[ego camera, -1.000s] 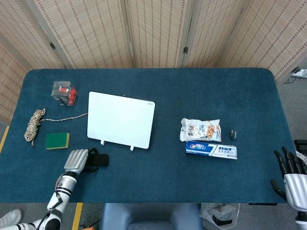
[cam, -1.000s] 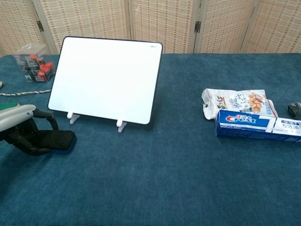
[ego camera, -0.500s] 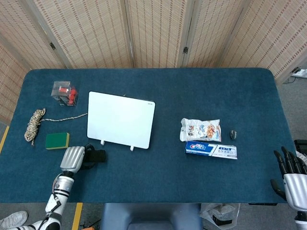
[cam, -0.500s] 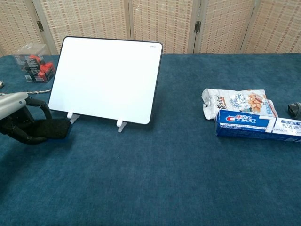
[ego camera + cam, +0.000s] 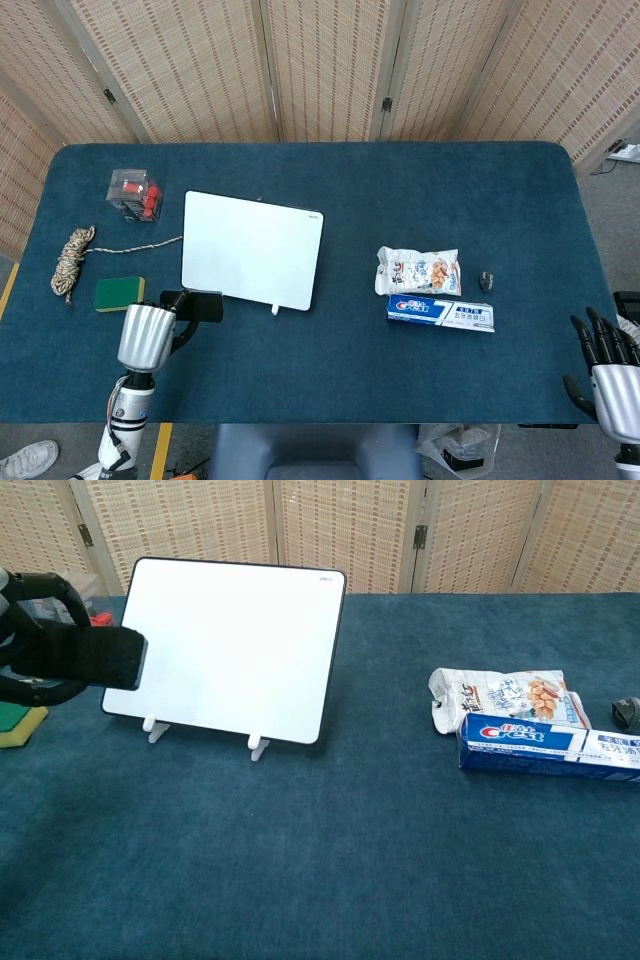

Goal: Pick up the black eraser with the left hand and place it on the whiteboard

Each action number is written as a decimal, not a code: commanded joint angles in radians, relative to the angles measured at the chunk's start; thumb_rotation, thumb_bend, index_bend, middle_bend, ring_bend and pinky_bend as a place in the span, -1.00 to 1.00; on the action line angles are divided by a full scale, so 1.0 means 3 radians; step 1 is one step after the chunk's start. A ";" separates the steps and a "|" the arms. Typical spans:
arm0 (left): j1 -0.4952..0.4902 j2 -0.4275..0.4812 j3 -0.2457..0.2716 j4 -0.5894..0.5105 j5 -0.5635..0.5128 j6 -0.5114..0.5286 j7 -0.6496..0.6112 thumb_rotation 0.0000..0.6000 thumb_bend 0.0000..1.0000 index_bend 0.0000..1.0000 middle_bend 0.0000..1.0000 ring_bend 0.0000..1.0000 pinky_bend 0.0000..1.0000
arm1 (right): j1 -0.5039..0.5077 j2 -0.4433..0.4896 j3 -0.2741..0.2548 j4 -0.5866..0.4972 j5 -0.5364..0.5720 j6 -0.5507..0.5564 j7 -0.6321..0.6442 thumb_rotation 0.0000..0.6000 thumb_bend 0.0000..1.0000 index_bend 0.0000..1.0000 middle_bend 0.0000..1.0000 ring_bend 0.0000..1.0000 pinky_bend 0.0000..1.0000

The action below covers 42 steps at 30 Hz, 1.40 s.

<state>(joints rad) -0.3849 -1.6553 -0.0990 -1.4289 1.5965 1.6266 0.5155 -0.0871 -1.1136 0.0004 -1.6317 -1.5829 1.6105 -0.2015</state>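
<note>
My left hand (image 5: 150, 333) (image 5: 40, 650) grips the black eraser (image 5: 203, 306) (image 5: 100, 656) and holds it in the air, just in front of the lower left corner of the whiteboard (image 5: 252, 248) (image 5: 230, 645). The whiteboard leans back on two small white feet at the table's left middle. The eraser overlaps the board's left edge in the chest view. My right hand (image 5: 603, 370) hangs off the table's front right corner, fingers spread, holding nothing.
A green and yellow sponge (image 5: 119, 293) lies left of the held eraser, a coiled rope (image 5: 68, 262) and a clear box with red parts (image 5: 135, 193) further back left. A snack bag (image 5: 418, 270), a toothpaste box (image 5: 440, 314) and a small dark object (image 5: 486, 280) lie right.
My left hand has risen from the table with the eraser in its grip and moved back toward the whiteboard's lower left corner. The right hand has stayed where it was.
</note>
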 commanded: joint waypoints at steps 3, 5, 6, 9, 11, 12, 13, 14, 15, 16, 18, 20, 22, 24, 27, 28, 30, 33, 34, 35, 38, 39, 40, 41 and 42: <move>-0.0334 -0.0428 -0.0223 0.0737 0.0253 -0.0045 -0.0257 1.00 -0.49 0.12 1.00 1.00 1.00 | 0.0000 0.0020 0.0010 0.0009 0.0021 -0.0004 0.0057 1.00 -0.33 -1.00 -1.00 -0.84 -0.73; -0.0401 -0.0500 -0.0295 0.0879 0.0218 -0.0083 -0.0343 1.00 -0.49 0.12 1.00 1.00 1.00 | 0.0002 0.0027 0.0013 0.0010 0.0029 -0.0009 0.0075 1.00 -0.33 -1.00 -1.00 -0.84 -0.73; -0.0428 -0.0539 -0.0330 0.0944 0.0190 -0.0100 -0.0395 1.00 -0.49 0.12 1.00 1.00 1.00 | 0.0003 0.0031 0.0014 0.0011 0.0032 -0.0011 0.0081 1.00 -0.33 -1.00 -1.00 -0.84 -0.73; -0.0564 -0.0677 -0.0511 0.1183 0.0086 -0.0145 -0.0574 1.00 -0.50 0.12 1.00 1.00 1.00 | 0.0006 0.0038 0.0022 0.0010 0.0047 -0.0019 0.0097 1.00 -0.33 -1.00 -1.00 -0.84 -0.73; -0.0661 -0.0772 -0.0600 0.1368 0.0049 -0.0155 -0.0721 1.00 -0.49 0.12 1.00 1.00 1.00 | 0.0013 0.0041 0.0024 0.0008 0.0065 -0.0040 0.0097 1.00 -0.33 -1.00 -1.00 -0.84 -0.73; -0.0707 -0.0821 -0.0637 0.1461 0.0020 -0.0170 -0.0802 1.00 -0.49 0.12 1.00 1.00 1.00 | 0.0017 0.0042 0.0025 0.0007 0.0069 -0.0051 0.0094 1.00 -0.33 -1.00 -1.00 -0.84 -0.73; -0.0751 -0.0869 -0.0669 0.1554 -0.0007 -0.0187 -0.0861 1.00 -0.49 0.12 1.00 1.00 1.00 | 0.0022 0.0042 0.0024 0.0005 0.0070 -0.0061 0.0091 1.00 -0.33 -1.00 -1.00 -0.84 -0.73; -0.0788 -0.0903 -0.0689 0.1630 -0.0024 -0.0204 -0.0899 1.00 -0.49 0.12 1.00 1.00 1.00 | 0.0024 0.0042 0.0023 0.0004 0.0072 -0.0068 0.0088 1.00 -0.33 -1.00 -1.00 -0.84 -0.73; -0.0824 -0.0938 -0.0708 0.1709 -0.0046 -0.0229 -0.0942 1.00 -0.49 0.12 1.00 1.00 1.00 | 0.0027 0.0042 0.0022 0.0002 0.0074 -0.0075 0.0086 1.00 -0.33 -1.00 -1.00 -0.84 -0.73; -0.0861 -0.0975 -0.0730 0.1787 -0.0075 -0.0259 -0.0996 1.00 -0.50 0.11 1.00 1.00 1.00 | 0.0029 0.0043 0.0021 0.0000 0.0076 -0.0081 0.0087 1.00 -0.33 -1.00 -1.00 -0.84 -0.73; -0.0947 -0.1064 -0.0788 0.1986 -0.0160 -0.0347 -0.1137 1.00 -0.49 0.11 1.00 1.00 1.00 | 0.0032 0.0048 0.0020 -0.0003 0.0084 -0.0093 0.0096 1.00 -0.33 -1.00 -1.00 -0.84 -0.73; -0.1031 -0.1150 -0.0831 0.2209 -0.0225 -0.0412 -0.1245 1.00 -0.49 0.11 1.00 1.00 1.00 | 0.0033 0.0056 0.0022 -0.0002 0.0092 -0.0098 0.0116 1.00 -0.33 -1.00 -1.00 -0.84 -0.73; -0.1091 -0.1220 -0.0853 0.2374 -0.0278 -0.0474 -0.1367 1.00 -0.50 0.11 1.00 1.00 1.00 | 0.0036 0.0064 0.0027 0.0001 0.0104 -0.0104 0.0136 1.00 -0.33 -1.00 -1.00 -0.84 -0.73; -0.1148 -0.1291 -0.0864 0.2542 -0.0331 -0.0541 -0.1488 1.00 -0.50 0.10 1.00 1.00 1.00 | 0.0040 0.0071 0.0033 0.0003 0.0118 -0.0113 0.0156 1.00 -0.33 -1.00 -1.00 -0.84 -0.73; -0.1212 -0.1379 -0.0852 0.2761 -0.0377 -0.0602 -0.1609 1.00 -0.49 0.10 1.00 1.00 1.00 | 0.0046 0.0078 0.0037 0.0005 0.0127 -0.0123 0.0172 1.00 -0.33 -1.00 -1.00 -0.84 -0.73; -0.1227 -0.1403 -0.0844 0.2816 -0.0385 -0.0613 -0.1640 1.00 -0.49 0.10 1.00 1.00 1.00 | 0.0047 0.0079 0.0038 0.0005 0.0129 -0.0124 0.0174 1.00 -0.33 -1.00 -1.00 -0.84 -0.73; -0.1261 -0.1457 -0.0825 0.2930 -0.0395 -0.0614 -0.1698 1.00 -0.50 0.11 1.00 1.00 1.00 | 0.0046 0.0080 0.0037 0.0004 0.0128 -0.0123 0.0176 1.00 -0.33 -1.00 -1.00 -0.84 -0.73; -0.1312 -0.1524 -0.0805 0.3049 -0.0416 -0.0630 -0.1777 1.00 -0.50 0.11 1.00 1.00 1.00 | 0.0039 0.0080 0.0031 0.0001 0.0121 -0.0111 0.0178 1.00 -0.33 -1.00 -1.00 -0.84 -0.73; -0.1329 -0.1541 -0.0800 0.3078 -0.0422 -0.0636 -0.1800 1.00 -0.50 0.11 1.00 1.00 1.00 | 0.0036 0.0080 0.0030 0.0002 0.0117 -0.0103 0.0178 1.00 -0.33 -1.00 -1.00 -0.84 -0.73; -0.1347 -0.1557 -0.0794 0.3108 -0.0425 -0.0643 -0.1820 1.00 -0.50 0.11 1.00 1.00 1.00 | 0.0033 0.0079 0.0030 0.0005 0.0113 -0.0095 0.0178 1.00 -0.33 -1.00 -1.00 -0.84 -0.73; -0.1411 -0.1620 -0.0772 0.3237 -0.0446 -0.0684 -0.1869 1.00 -0.50 0.10 1.00 1.00 1.00 | 0.0026 0.0080 0.0033 0.0013 0.0122 -0.0084 0.0193 1.00 -0.33 -1.00 -1.00 -0.84 -0.73; -0.1427 -0.1638 -0.0767 0.3274 -0.0456 -0.0705 -0.1877 1.00 -0.50 0.09 1.00 1.00 1.00 | 0.0026 0.0081 0.0036 0.0014 0.0129 -0.0086 0.0197 1.00 -0.33 -1.00 -1.00 -0.84 -0.73; -0.1442 -0.1652 -0.0762 0.3309 -0.0466 -0.0731 -0.1889 1.00 -0.50 0.08 1.00 1.00 1.00 | 0.0027 0.0081 0.0038 0.0016 0.0136 -0.0089 0.0199 1.00 -0.33 -1.00 -1.00 -0.84 -0.73; -0.1455 -0.1664 -0.0756 0.3338 -0.0475 -0.0754 -0.1908 1.00 -0.50 0.05 1.00 1.00 1.00 | 0.0027 0.0082 0.0040 0.0017 0.0144 -0.0092 0.0199 1.00 -0.33 -1.00 -1.00 -0.84 -0.73; -0.1469 -0.1678 -0.0754 0.3370 -0.0491 -0.0781 -0.1934 1.00 -0.50 -0.01 1.00 1.00 1.00 | 0.0027 0.0082 0.0043 0.0017 0.0152 -0.0095 0.0200 1.00 -0.33 -1.00 -1.00 -0.84 -0.73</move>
<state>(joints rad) -0.8176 -2.1508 -0.3284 -0.4297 1.4561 1.4032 -0.0548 -0.0790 -1.0891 0.0129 -1.6267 -1.5375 1.5823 -0.1416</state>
